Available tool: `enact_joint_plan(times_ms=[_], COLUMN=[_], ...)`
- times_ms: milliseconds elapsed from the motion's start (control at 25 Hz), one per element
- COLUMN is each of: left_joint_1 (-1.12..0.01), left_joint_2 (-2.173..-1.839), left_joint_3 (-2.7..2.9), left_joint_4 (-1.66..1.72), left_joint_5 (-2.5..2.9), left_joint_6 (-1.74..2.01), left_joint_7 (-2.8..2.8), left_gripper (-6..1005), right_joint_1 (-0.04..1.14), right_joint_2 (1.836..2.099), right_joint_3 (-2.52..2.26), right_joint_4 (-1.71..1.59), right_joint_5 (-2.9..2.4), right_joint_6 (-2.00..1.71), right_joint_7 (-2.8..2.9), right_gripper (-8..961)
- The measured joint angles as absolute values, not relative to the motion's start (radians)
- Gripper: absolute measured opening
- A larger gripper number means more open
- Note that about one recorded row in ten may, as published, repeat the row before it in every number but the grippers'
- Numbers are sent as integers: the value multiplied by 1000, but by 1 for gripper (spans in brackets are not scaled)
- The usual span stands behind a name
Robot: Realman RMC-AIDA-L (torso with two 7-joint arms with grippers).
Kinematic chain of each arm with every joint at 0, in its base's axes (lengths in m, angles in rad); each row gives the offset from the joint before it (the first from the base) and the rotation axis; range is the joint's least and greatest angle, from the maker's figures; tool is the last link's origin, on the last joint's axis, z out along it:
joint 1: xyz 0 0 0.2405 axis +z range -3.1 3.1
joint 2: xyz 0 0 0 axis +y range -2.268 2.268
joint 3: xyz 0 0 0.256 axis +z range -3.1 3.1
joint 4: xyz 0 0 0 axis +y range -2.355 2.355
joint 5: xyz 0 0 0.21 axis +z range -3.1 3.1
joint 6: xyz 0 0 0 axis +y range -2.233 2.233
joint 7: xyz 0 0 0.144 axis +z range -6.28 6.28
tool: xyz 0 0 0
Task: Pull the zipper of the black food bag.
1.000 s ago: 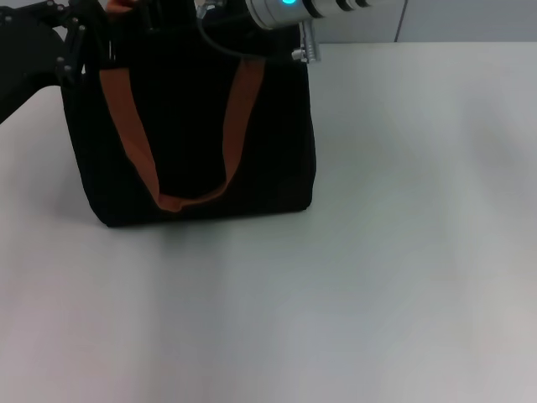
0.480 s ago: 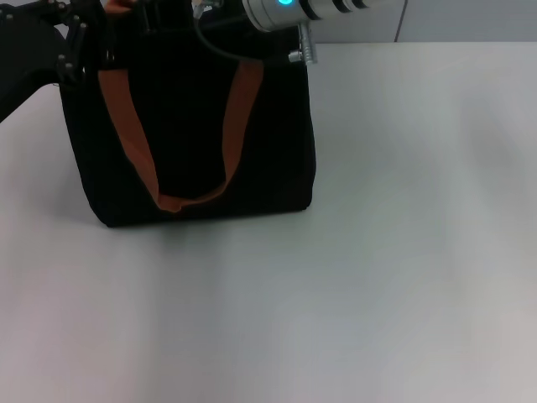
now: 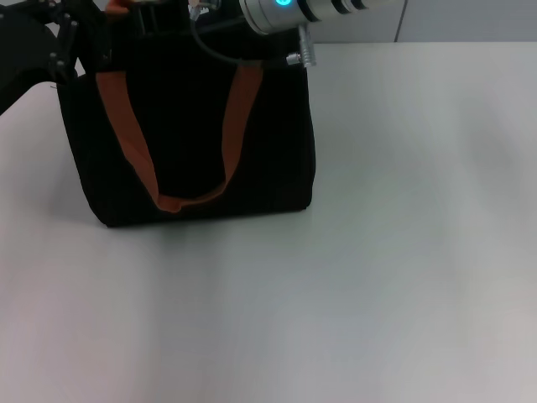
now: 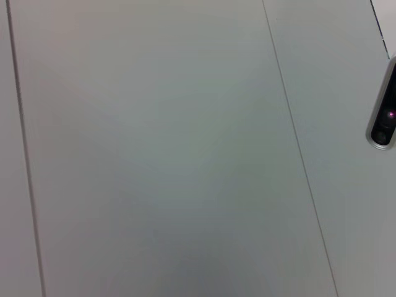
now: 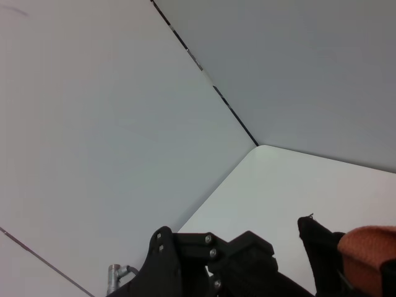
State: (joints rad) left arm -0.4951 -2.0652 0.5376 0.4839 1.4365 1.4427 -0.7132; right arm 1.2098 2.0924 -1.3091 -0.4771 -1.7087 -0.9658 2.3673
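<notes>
The black food bag (image 3: pixel 185 143) stands upright on the white table at the far left. Two orange-brown straps (image 3: pixel 126 134) run down its face. Its top edge lies at the frame's upper border, and the zipper is hidden. My left gripper (image 3: pixel 71 38), black, is at the bag's top left corner. It also shows in the right wrist view (image 5: pixel 210 260), beside a bit of orange strap (image 5: pixel 368 247). My right arm's silver wrist (image 3: pixel 285 10) reaches in from the right over the bag's top. Its gripper (image 3: pixel 164 13) is at the top edge, mostly cut off.
The white table (image 3: pixel 403 210) stretches in front and to the right of the bag. A grey panelled wall (image 4: pixel 154 154) stands behind the table. The left wrist view shows only this wall and a small dark device (image 4: pixel 383 117).
My right arm has moved a little to the left along the bag's top. The bag's upper left corner and the left gripper have shifted slightly to the left too.
</notes>
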Motion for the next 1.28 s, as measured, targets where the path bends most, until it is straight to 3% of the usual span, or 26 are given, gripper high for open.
enact_joint_plan(times_ms=[1280], left_joint_1=[-489], left_joint_2=[-2066], left_joint_3=[549], left_joint_4=[486], left_joint_5=[1433], left_joint_6=[1512], left_joint_7=[-713], left_gripper=[28], right_joint_1=[1213], right_joint_2=[2092], right_joint_3=[-1314], right_joint_4=[-462], right_joint_5=[-1696], right_joint_6=[-933], right_joint_7=[2377], right_gripper=[399])
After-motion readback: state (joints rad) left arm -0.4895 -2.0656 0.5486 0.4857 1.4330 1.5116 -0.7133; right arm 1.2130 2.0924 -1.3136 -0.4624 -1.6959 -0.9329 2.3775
